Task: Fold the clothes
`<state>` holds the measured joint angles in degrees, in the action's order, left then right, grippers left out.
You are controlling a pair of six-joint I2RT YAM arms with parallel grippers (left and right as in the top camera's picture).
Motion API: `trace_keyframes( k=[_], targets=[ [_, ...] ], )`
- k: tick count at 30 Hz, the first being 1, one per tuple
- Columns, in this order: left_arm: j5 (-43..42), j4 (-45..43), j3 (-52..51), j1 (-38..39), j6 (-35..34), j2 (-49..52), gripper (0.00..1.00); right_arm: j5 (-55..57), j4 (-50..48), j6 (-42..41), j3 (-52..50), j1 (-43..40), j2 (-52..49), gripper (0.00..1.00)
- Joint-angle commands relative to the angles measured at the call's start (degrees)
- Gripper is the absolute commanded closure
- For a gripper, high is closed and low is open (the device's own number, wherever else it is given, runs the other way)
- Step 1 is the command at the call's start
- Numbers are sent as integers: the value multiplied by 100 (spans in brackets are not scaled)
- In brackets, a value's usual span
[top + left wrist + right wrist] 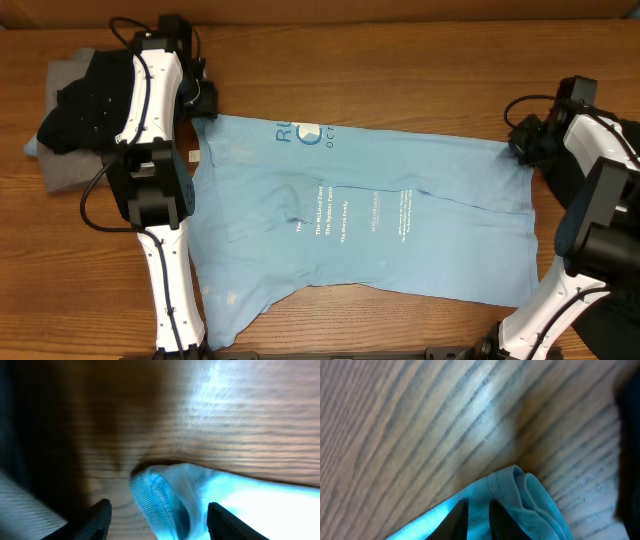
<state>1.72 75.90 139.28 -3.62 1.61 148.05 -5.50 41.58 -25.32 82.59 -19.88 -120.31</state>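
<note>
Left claw (159, 505) is standing open: through its wrist camera I am seeing the two dark fingers (100, 520) set wide apart, with a bunched, ribbed corner of the light blue T-shirt (370, 210) lying on the wood between them, not pinched. From overhead, I am finding the left claw at the shirt's corner nearest the far left of the worktop (400, 60).

On the other side, the right claw (477, 504) is over the same shirt. Its fingers are sitting almost together, and a narrow strip of blue cloth is showing in the slit between them, just behind a rolled hem. Overhead, that claw is sitting at the shirt's corner towards the right edge of the worktop.

I am seeing the T-shirt lying spread across the middle of the worktop, mostly flat, with a few creases running through it. Its white lettering (320, 215) is facing up, and one loose part is trailing towards the near edge beside the left arm's base.

At the far left corner a black garment (75, 115) is resting in a heap on a grey garment (60, 170), partly hidden under the left arm and apart from the blue shirt.
</note>
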Motion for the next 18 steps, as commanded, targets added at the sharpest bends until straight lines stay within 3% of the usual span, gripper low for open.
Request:
trace_keyframes(
  k=[1, 12, 18],
  targets=[
    [59, 153, 568, 22, -70, -629, 36, 96, 258, 173, -295, -146, -55, 81],
    [-472, 979, 1088, 28, -33, -1996, 40, -511, 765, 332, -284, -205, 2271, 76],
    [-669, 1609, 1088, 35, -33, -2293, 59, -535, 1200, 321, -284, -195, 3215, 65]
  ],
)
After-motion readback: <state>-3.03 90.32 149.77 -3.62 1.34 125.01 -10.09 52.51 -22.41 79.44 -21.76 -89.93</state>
